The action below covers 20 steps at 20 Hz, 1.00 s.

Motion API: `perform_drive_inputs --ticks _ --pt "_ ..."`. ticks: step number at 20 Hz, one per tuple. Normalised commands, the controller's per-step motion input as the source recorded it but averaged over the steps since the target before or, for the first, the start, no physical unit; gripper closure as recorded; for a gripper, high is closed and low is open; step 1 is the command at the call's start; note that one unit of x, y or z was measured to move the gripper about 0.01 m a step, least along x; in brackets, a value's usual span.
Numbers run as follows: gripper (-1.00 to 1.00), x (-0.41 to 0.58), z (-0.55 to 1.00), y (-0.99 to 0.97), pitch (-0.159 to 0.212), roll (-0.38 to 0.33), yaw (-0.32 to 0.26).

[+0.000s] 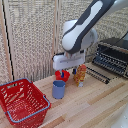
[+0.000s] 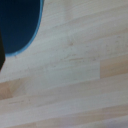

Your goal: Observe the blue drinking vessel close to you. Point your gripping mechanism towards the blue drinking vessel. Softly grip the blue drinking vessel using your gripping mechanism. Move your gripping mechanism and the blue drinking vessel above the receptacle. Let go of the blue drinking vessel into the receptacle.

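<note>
Cup (image 1: 59, 89) right of basket (image 1: 22, 102), seemingly before bowl (image 1: 62, 76).

Light wood plank table (image 1: 95, 107) w/ visible seams. On it: red lattice basket (image 1: 22, 102) w/ blue-grey handle at exterior view's left, light-blue cup (image 1: 59, 89) upright near middle, small red bowl (image 1: 62, 76) just behind cup, orange-yellow item (image 1: 80, 75) beside bowl (can't ID), dark toaster oven (image 1: 112, 56) at exterior view's right.

The arm (image 1: 82, 30) is glossy white with dark grey joint sections, ending in a white boxy gripper (image 1: 68, 71) with short dark fingers.
</note>
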Motion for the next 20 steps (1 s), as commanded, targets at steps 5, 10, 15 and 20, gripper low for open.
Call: perform_drive_inputs --ticks 5,10,15,20 --pt "-1.00 0.002 -0.46 0.26 0.007 -0.051 0.001" --pt "1.00 0.083 -0.24 0.18 0.007 -0.047 0.016" --pt "1.00 0.088 -0.04 0.06 0.000 0.000 0.000" --pt "1.00 0.000 0.00 0.07 0.000 0.000 0.000"
